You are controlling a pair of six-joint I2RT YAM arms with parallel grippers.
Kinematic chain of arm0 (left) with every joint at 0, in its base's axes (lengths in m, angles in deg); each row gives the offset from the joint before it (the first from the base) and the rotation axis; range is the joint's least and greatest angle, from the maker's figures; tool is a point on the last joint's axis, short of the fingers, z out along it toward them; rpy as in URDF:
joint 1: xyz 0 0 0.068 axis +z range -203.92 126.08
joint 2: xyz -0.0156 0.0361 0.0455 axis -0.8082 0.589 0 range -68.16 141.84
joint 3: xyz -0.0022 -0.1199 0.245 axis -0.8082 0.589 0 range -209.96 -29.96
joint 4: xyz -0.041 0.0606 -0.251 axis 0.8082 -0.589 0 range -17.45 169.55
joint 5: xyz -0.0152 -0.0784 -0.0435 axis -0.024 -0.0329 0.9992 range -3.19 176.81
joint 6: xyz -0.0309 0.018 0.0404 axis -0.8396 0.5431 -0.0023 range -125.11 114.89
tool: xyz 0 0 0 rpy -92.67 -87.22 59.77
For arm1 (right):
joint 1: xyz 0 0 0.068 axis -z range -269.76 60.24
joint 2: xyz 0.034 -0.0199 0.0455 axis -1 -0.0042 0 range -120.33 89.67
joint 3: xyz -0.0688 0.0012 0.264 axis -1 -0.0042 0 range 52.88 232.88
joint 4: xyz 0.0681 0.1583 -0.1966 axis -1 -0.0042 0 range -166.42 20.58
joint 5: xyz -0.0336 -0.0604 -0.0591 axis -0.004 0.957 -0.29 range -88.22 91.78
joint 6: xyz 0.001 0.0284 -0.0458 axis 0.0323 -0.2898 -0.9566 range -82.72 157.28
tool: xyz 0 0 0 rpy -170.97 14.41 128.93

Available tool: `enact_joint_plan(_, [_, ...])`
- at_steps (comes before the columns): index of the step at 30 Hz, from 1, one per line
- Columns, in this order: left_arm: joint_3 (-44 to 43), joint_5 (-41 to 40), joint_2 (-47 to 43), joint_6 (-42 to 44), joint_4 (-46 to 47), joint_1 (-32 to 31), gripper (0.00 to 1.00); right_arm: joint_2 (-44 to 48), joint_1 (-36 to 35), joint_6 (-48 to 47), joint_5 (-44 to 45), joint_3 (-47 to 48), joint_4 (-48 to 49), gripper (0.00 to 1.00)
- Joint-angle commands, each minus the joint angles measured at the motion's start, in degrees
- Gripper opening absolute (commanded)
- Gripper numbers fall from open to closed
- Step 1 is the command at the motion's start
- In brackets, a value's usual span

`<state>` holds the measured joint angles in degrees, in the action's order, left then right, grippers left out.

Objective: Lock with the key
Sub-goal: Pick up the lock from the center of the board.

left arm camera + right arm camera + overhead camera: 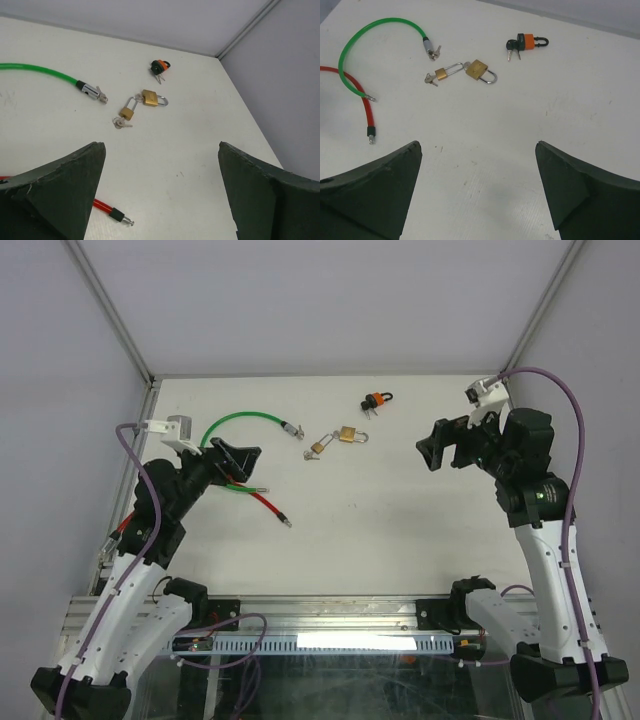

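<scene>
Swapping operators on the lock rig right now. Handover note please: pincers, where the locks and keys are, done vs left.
Pincers: left pincer and right pincer are both open and empty, above the table, touching nothing.
Mid-table: small brass padlock with keys at its base; its shackle end meets the larger brass padlock.
Farther back: orange padlock, with its own keys.
Left side: green cable lock, with its own keys at the barrel, and red cable lock.
Done: nothing visible, no key gripped.
Left: grip lock and key, turn to lock. Cannot tell which locks are already shut.
</scene>
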<state>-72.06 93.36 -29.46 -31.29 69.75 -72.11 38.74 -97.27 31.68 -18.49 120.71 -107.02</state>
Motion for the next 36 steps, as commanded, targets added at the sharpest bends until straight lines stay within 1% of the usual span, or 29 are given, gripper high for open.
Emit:
enact_joint_plan(1, [3.9, 5.7, -0.1, -5.5, 6.7, 4.2, 0.99, -0.4, 2.5, 3.1, 1.6, -1.1, 2.2, 1.00])
enact_joint_plan(5, [9.9, 8.1, 0.0, -10.9, 12.3, 8.0, 0.99, -0.9, 4.8, 4.5, 2.0, -3.1, 3.5, 1.00])
enact_joint_plan(11, [18.2, 11.8, 1.4, -18.6, 22.5, 11.9, 0.99, -1.5, 8.4, 5.7, -0.3, -6.9, 6.9, 1.00])
enact_joint_plan(15, [21.4, 15.1, 4.2, -22.1, 28.4, 13.3, 0.99, -1.9, 9.9, 4.8, -5.1, -10.9, 11.0, 1.00])
enact_joint_plan(18, [22.4, 14.6, 6.8, -23.4, 29.9, 12.6, 0.99, -3.0, 10.7, 3.6, -9.7, -13.6, 13.8, 1.00])
enact_joint_plan(22, [20.7, 7.8, 9.9, -20.2, 27.1, 6.6, 0.99, -3.5, 11.6, 2.3, -12.7, -16.8, 17.6, 1.00])
enact_joint_plan(26, [16.8, 2.2, 15.9, -17.2, 26.1, 0.2, 0.99, -3.7, 12.0, -0.5, -14.1, -19.0, 18.7, 1.00])
enact_joint_plan(29, [12.9, 0.2, 21.8, -14.5, 24.6, -2.0, 0.99, -4.2, 12.1, -2.7, -16.2, -20.5, 18.9, 1.00])
enact_joint_plan(32, [8.7, -1.5, 27.0, -11.3, 22.9, -3.4, 0.98, -4.6, 12.1, -7.4, -18.2, -21.6, 18.1, 1.00])
enact_joint_plan(36, [4.4, -5.0, 31.5, -8.1, 20.6, -4.4, 0.97, -4.4, 12.1, -12.8, -17.5, -22.8, 16.8, 1.00])
